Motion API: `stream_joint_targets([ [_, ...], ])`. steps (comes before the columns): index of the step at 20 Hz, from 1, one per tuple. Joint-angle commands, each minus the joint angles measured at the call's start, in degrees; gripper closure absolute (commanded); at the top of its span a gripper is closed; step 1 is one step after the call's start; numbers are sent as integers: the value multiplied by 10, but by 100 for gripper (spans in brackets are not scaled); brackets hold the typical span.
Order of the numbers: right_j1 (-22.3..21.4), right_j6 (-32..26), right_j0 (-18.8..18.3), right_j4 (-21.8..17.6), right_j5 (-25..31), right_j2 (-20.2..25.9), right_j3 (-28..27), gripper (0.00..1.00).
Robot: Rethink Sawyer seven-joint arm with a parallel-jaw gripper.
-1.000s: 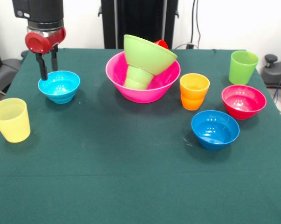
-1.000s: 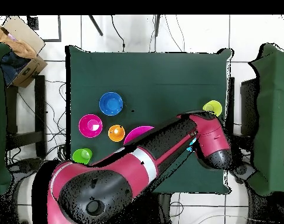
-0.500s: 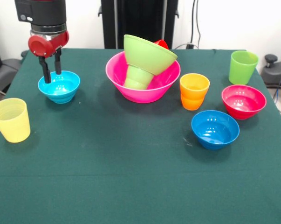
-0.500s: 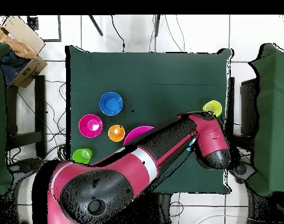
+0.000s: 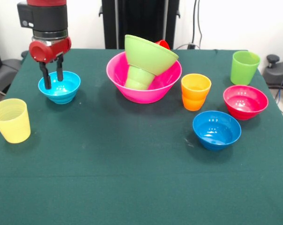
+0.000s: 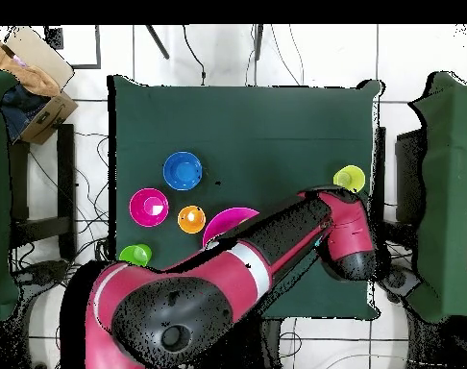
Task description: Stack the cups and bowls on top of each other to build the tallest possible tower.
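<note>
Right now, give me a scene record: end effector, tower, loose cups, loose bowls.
end effector: open, fingers straddling the near-left rim of the light blue bowl
tower: pink bowl holding an inverted green cup; lime bowl tilted on it, red cup barely visible behind
loose cups: yellow cup, orange cup, lime cup, all upright
loose bowls: dark blue bowl, magenta bowl, both upright
table: green cloth

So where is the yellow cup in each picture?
Front view: the yellow cup stands alone at the left edge, nearer the camera than the light blue bowl.
Overhead view: it sits at the table's right edge, just above the arm's red end.
Shared landmark: the pink bowl.
</note>
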Motion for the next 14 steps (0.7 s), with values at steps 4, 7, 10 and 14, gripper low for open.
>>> stream_joint_targets([
  [4, 16, -233, -42, 96, 61, 147, 31, 0],
  [7, 17, -257, -49, 114, 60, 150, 34, 0],
  [10, 25, -303, -65, 147, 57, 156, 36, 0],
  [14, 35, -354, -80, 188, 47, 158, 41, 0],
])
